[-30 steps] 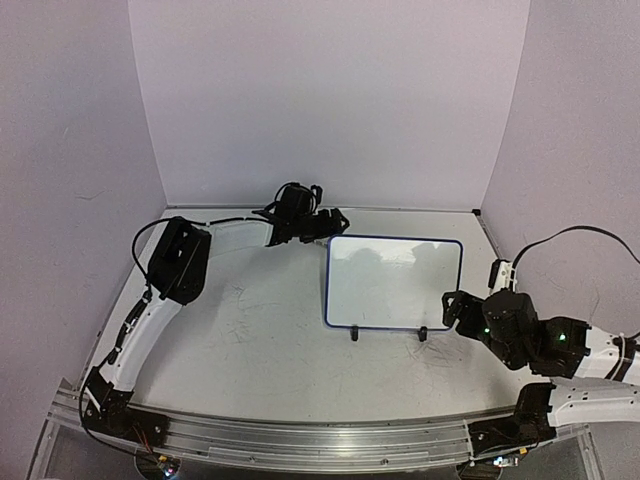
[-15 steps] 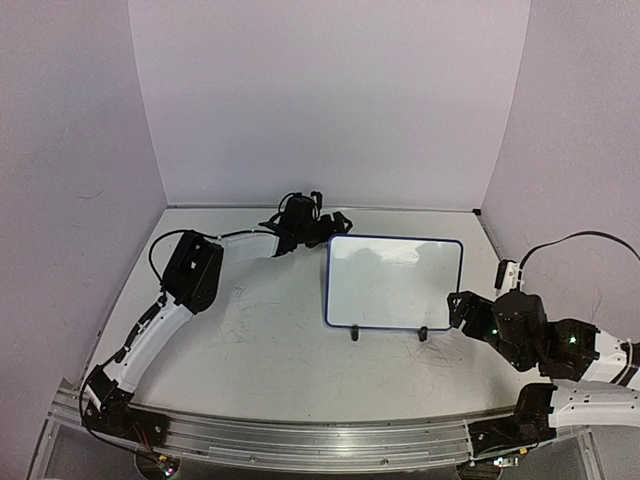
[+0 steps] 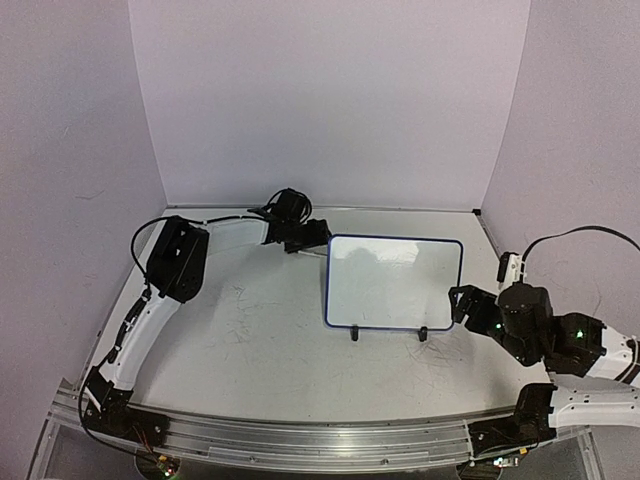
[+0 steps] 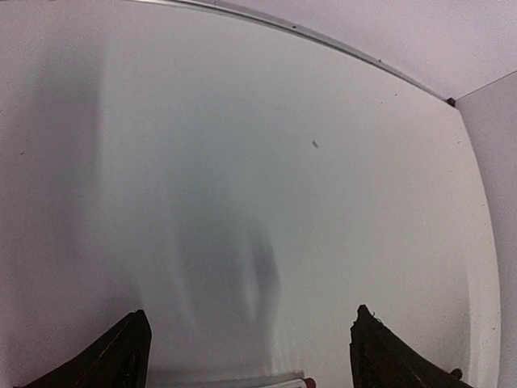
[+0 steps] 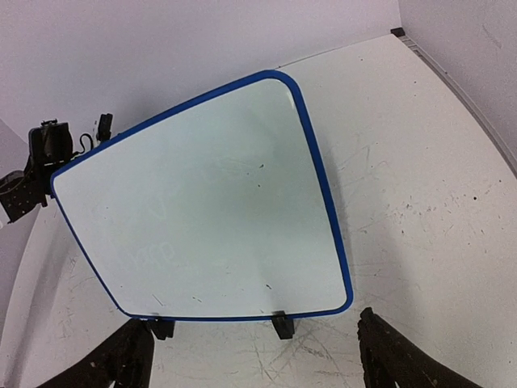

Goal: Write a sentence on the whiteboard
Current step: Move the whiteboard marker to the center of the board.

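The whiteboard (image 3: 395, 282) stands tilted on two black feet (image 5: 282, 325) at mid-table, blue-framed. Its face (image 5: 202, 202) carries only faint grey smudges; no sentence shows on it. My left gripper (image 3: 316, 240) hovers open just beyond the board's far left corner. In the left wrist view its fingers (image 4: 121, 356) frame bare tabletop, with the left gripper (image 4: 246, 319) empty. A thin white object with a red end (image 4: 279, 380) peeks in at the bottom edge. My right gripper (image 3: 458, 303) is open beside the board's right edge, and the right gripper (image 5: 254, 347) faces its lower rim.
The tabletop (image 3: 250, 330) is covered in grey scribble marks. Purple walls (image 3: 330, 100) close the back and both sides. A metal rail (image 3: 300, 440) runs along the near edge.
My left gripper has drawn back slightly left and nearer from the board's far corner. The right arm's body has shifted a little to the right; its gripper stays beside the board.
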You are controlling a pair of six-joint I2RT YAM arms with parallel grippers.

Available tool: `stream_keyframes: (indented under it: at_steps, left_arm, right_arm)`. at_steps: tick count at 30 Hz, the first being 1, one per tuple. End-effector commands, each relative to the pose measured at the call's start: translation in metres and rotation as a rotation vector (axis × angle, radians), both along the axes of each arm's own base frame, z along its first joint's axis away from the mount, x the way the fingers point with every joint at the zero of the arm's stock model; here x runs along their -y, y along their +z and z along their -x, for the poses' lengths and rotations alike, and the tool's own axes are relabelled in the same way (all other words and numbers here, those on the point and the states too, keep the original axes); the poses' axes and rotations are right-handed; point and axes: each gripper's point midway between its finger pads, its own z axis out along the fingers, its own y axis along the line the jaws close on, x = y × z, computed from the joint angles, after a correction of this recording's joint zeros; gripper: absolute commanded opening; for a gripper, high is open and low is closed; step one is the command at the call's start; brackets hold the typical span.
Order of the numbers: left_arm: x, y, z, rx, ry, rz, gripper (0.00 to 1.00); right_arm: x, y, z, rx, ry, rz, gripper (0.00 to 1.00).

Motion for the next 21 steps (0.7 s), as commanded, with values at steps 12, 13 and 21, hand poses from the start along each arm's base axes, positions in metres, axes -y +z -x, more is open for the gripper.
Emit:
stream_keyframes:
  at_steps: [12,13,21]
  left_arm:
    - [-0.111,0.039,0.123,-0.08,-0.079,-0.386,0.88]
    - [-0.114,0.041,0.127,-0.077,-0.089,-0.388,0.88]
    - [-0.131,0.039,0.117,0.038,-0.138,-0.589,0.9]
  right_arm:
    - [0.001,0.042,-0.002,0.084,0.013,-0.002,0.89]
    - [0.001,0.044,-0.002,0.087,0.017,0.002,0.89]
    - [-0.023,0.04,-0.001,0.058,0.153,0.106,0.89]
